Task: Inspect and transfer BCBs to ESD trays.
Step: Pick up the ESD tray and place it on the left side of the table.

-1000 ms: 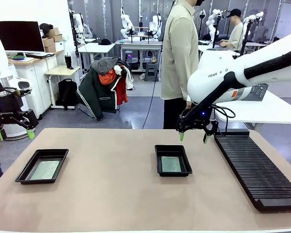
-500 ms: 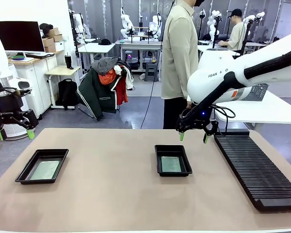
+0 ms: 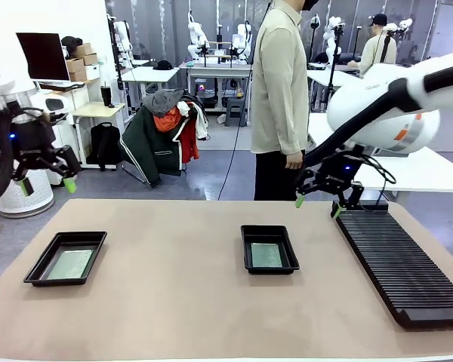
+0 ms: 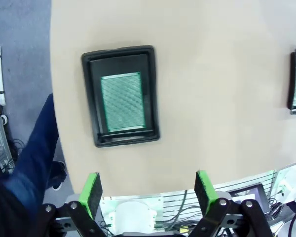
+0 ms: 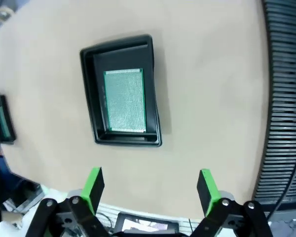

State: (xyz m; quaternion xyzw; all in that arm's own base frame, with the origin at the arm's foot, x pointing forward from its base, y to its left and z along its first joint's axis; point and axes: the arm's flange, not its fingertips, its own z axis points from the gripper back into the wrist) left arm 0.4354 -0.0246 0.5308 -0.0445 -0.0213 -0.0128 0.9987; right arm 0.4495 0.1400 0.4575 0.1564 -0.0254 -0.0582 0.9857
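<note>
BCBs lie flat, one [image 3: 69,264] in the tray [image 3: 38,265] at 8 o'clock on the worktop [image 3: 181,309], one [image 3: 266,255] in the tray [image 3: 248,250] near centre; left tool [image 3: 47,185] hangs released at 10 o'clock; right tool [image 3: 318,206] released, empty, at 2 o'clock beside the rack [image 3: 400,264].

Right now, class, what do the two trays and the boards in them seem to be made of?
Trays: likely moulded black plastic, slightly glossy, with rounded flared rims. Boards: probably rigid green circuit-board laminate, the face finely dotted and pale.
</note>
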